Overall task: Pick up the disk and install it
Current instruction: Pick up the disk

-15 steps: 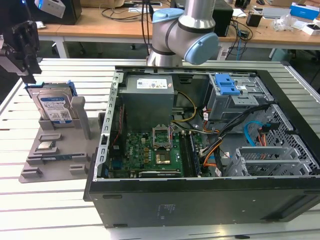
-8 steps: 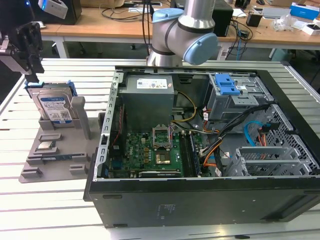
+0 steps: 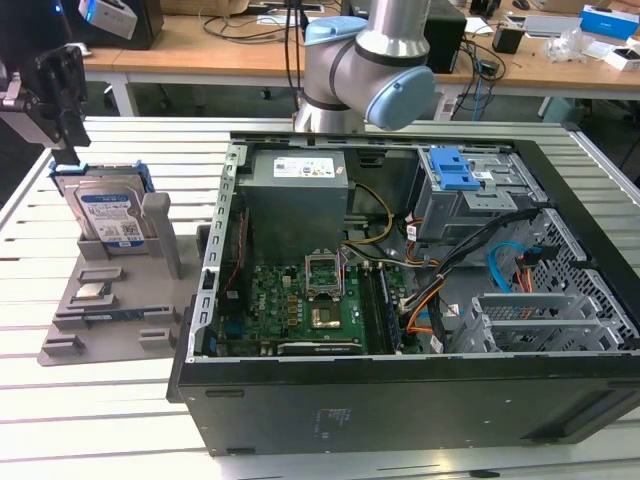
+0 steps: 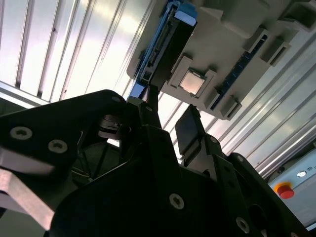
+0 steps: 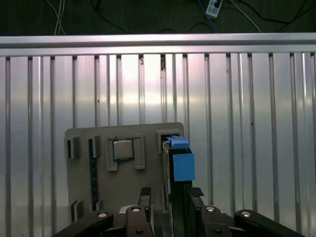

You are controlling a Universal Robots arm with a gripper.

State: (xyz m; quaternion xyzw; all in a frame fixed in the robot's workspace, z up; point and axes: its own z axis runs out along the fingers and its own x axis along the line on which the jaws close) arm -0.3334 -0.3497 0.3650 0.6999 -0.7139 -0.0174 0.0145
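Observation:
The disk (image 3: 108, 218) stands on edge in a slot of the grey holder (image 3: 75, 325) at the exterior view's left, its blue carrier bracket framing the labelled silver face. My black gripper (image 3: 65, 130) hangs just above its top edge, not touching it. In the first wrist view the disk (image 5: 178, 160) shows edge-on with its blue bracket, and the gripper (image 5: 169, 193) is open, one finger to each side. The second wrist view has the open gripper (image 4: 168, 116) a short way from the disk (image 4: 165, 44).
A small silver square chip (image 5: 123, 148) lies in the holder beside the disk. The open computer case (image 3: 420, 400) takes up the middle and right, with a grey drive cage and blue latch (image 3: 453, 168) at its back. The arm's base (image 3: 370, 60) stands behind it.

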